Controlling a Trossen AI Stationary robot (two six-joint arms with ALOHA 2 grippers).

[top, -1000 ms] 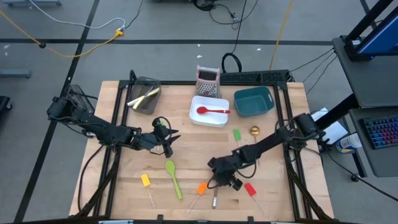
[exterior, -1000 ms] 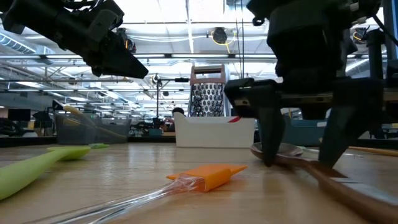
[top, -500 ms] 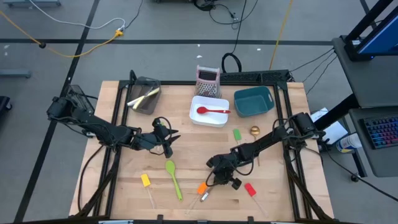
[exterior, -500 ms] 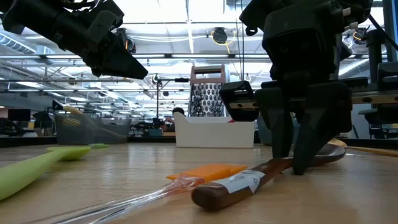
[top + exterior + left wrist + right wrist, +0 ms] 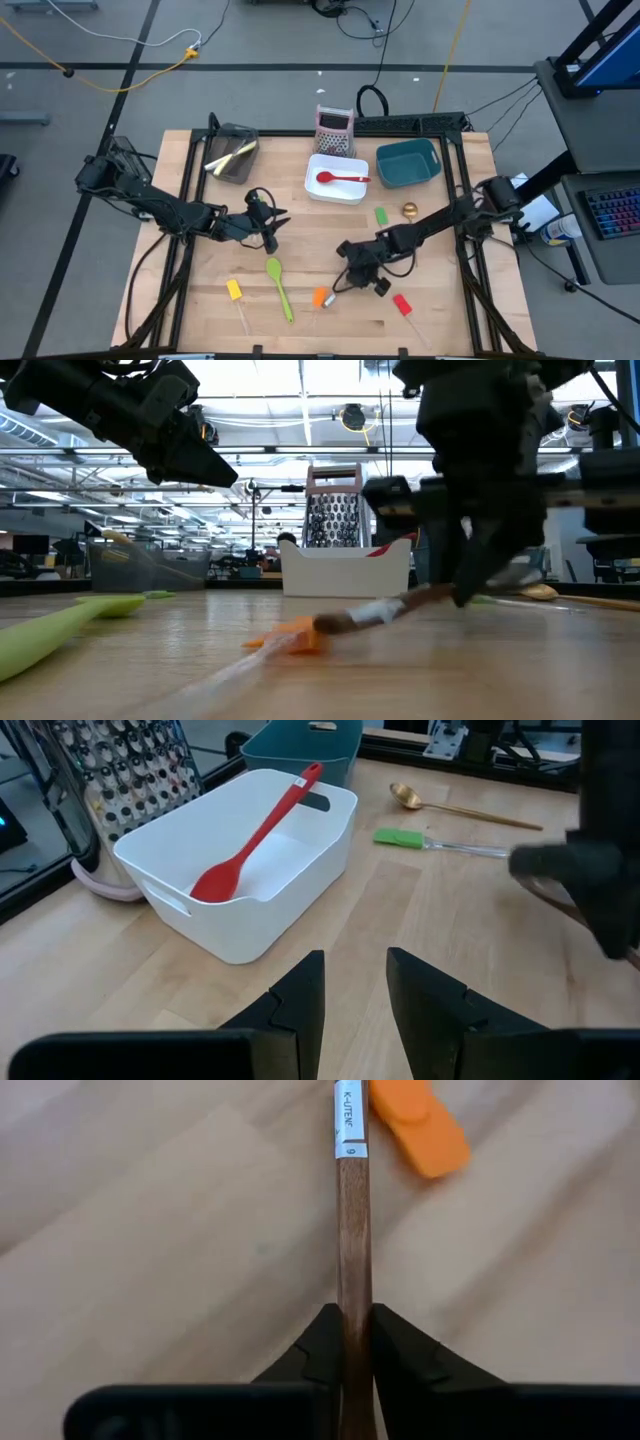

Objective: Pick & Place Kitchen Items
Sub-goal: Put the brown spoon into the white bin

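A: Starting big, the table (image 5: 200,300) is carrying three bins along its far edge: the dark mesh bin (image 5: 233,155) at far left, the white bin (image 5: 336,192) in the middle with a red spoon (image 5: 340,179) lying inside, and the teal bin (image 5: 408,163) to its right.

B: And the arms?

A: The left arm is waiting over the left-centre, its left gripper (image 5: 352,982) hovering with fingers standing apart and holding nothing. The right gripper (image 5: 352,1342) is working near the middle front, its fingers (image 5: 322,1342) clamped together on a wooden spoon (image 5: 351,1230), gripping the handle.

B: Where is that spoon sitting?

A: It is tilting, the labelled handle end hanging low just beside the orange spatula (image 5: 320,297), the rest rising towards the gripper.

B: Other pieces?

A: The green spoon (image 5: 278,285) and yellow spatula (image 5: 234,290) are lying near-left, the red spatula (image 5: 402,304) near-right, the green spatula (image 5: 381,216) and gold spoon (image 5: 410,211) further back.

B: What is worrying you?

A: The grip looks narrow on a slim handle, so the spoon may be pivoting or slipping as it travels. Its dangling end may also be dragging the orange spatula along
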